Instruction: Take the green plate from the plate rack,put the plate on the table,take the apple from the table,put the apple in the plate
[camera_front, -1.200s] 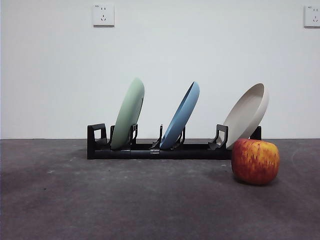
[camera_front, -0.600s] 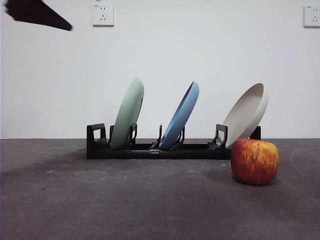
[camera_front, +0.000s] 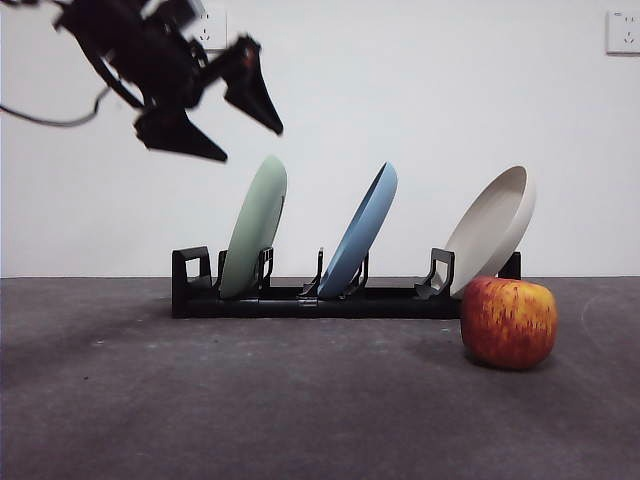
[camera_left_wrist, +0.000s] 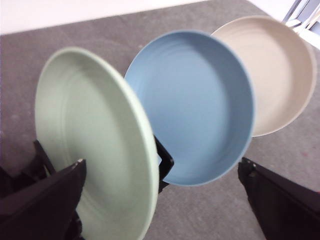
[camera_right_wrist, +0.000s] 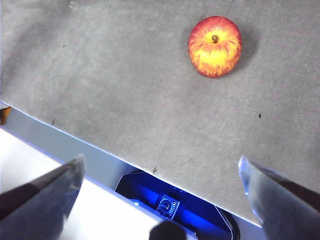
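The green plate (camera_front: 255, 230) leans in the left slot of the black plate rack (camera_front: 310, 301), which stands on the table (camera_front: 250, 400). My left gripper (camera_front: 251, 143) hovers open just above and left of the plate's top edge. In the left wrist view the green plate (camera_left_wrist: 90, 145) shows as a broad oval beyond the open jaws of the left gripper (camera_left_wrist: 161, 165). The apple (camera_front: 510, 322) sits on the table by the rack's right end. My right gripper (camera_right_wrist: 160, 167) is open and empty, high over the table's near edge, well away from the apple (camera_right_wrist: 215, 46).
A blue plate (camera_front: 360, 235) leans in the rack's middle slot and a beige-white plate (camera_front: 495, 230) at its right end, right behind the apple. A wall with two sockets stands behind. A blue-lit device (camera_right_wrist: 167, 204) lies below the table edge.
The left arm has come in from the top left and moved level toward the green plate; one second ago it was out of view. Plates, rack and apple have not moved.
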